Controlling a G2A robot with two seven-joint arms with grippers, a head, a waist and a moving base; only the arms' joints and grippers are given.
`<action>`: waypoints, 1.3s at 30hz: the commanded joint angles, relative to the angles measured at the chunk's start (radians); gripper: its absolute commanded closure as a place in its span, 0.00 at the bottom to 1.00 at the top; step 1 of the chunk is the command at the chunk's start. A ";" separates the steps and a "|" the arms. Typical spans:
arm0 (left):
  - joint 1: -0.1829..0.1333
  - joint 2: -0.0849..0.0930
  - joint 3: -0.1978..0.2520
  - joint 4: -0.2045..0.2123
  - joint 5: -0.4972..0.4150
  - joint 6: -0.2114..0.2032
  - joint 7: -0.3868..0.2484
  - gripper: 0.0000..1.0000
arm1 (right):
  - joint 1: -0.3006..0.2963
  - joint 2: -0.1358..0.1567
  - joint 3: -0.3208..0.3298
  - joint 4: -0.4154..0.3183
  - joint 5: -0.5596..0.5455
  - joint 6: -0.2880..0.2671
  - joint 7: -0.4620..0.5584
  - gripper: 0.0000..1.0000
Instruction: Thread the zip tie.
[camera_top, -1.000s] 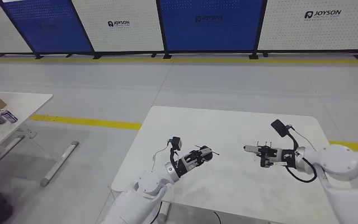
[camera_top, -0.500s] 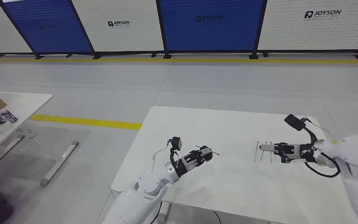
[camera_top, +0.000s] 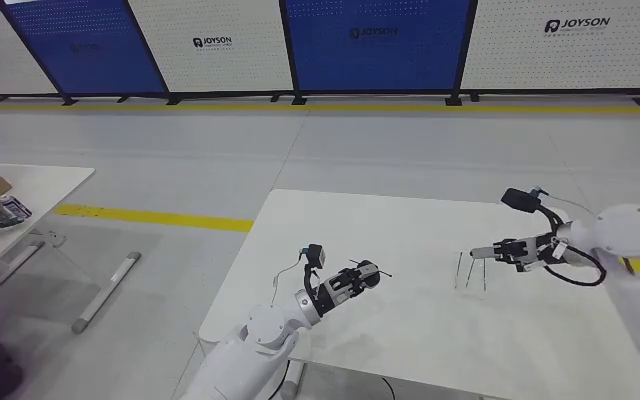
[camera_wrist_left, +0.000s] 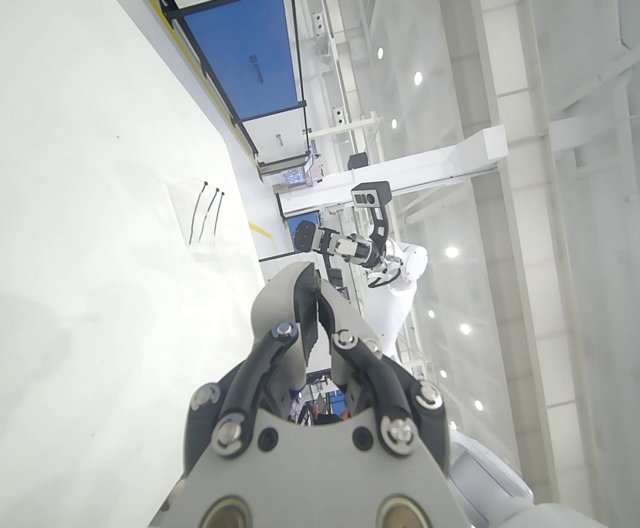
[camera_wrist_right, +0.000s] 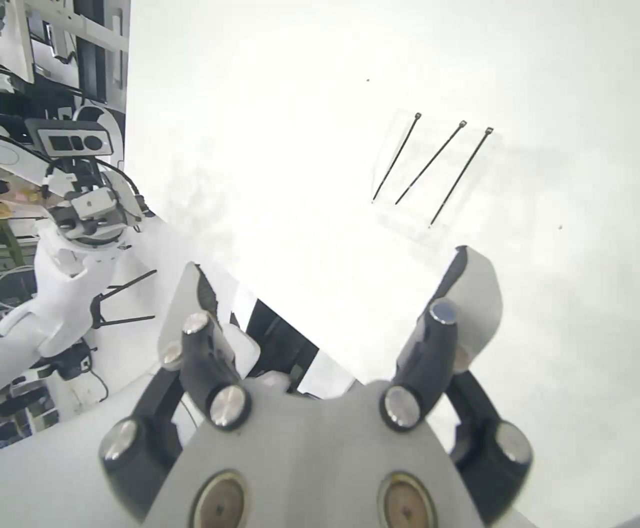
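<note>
Right gripper (camera_wrist_right: 327, 257) retreated (jaws apart) from zip ties (camera_wrist_right: 429, 163)

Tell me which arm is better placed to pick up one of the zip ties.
Right, likely. The right gripper is open and close beside the three zip ties; the left gripper is shut and farther from them.
</note>
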 joint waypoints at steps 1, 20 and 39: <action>0.000 0.000 0.000 0.000 0.000 0.000 0.000 1.00 | -0.002 0.000 0.000 -0.001 -0.006 -0.001 -0.015 0.00; 0.000 0.000 0.000 0.000 0.000 0.000 0.000 1.00 | -0.018 -0.068 -0.120 0.160 -0.037 -0.033 -0.325 0.00; 0.000 0.000 0.000 0.000 0.000 0.000 0.000 1.00 | 0.002 -0.096 -0.147 0.196 -0.074 0.100 -0.392 0.00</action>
